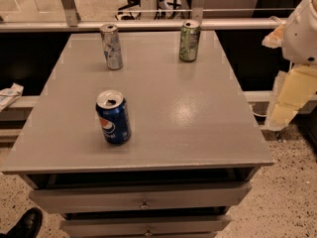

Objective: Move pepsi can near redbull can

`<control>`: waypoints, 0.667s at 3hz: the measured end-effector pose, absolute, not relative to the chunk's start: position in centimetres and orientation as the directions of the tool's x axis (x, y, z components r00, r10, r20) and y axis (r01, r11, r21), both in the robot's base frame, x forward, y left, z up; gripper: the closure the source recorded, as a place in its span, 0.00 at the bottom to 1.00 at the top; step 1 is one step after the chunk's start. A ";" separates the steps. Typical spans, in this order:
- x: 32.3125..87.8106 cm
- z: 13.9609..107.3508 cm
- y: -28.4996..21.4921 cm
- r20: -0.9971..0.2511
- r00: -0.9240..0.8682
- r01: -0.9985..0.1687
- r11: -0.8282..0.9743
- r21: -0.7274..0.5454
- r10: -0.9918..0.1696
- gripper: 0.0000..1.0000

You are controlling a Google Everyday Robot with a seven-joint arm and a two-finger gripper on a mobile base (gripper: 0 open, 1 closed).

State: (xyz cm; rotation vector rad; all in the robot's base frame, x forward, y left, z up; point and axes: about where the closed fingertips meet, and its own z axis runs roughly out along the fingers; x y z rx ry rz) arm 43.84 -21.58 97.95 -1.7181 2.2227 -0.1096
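Three cans stand up on the grey table (198, 113). One pepsi can (113, 117) is left of the middle. One redbull can (112, 47) is higher up, and one green can (189, 41) is to its right. The gripper (290, 98) hangs at the right edge, off the table, and it is open. The floor (292, 197) is speckled.

An office or lab-like workroom is suggested. The gripper (290, 100) is seen at the right edge, hanging just off the side of a gray cabinet (198, 133) fitted with drawers (143, 197). Far beyond it and to its left, wheeled office chair bases (130, 5) are glimpsed past a metal rail (148, 25). Speckled hard flooring (287, 192) is spread below it.
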 end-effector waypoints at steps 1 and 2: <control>43.8 98.0 -21.6 -0.210 -0.219 -0.927 0.270 -0.258 -0.953 0.00; 43.8 98.3 -21.7 -0.267 -0.245 -0.917 0.313 -0.249 -0.932 0.00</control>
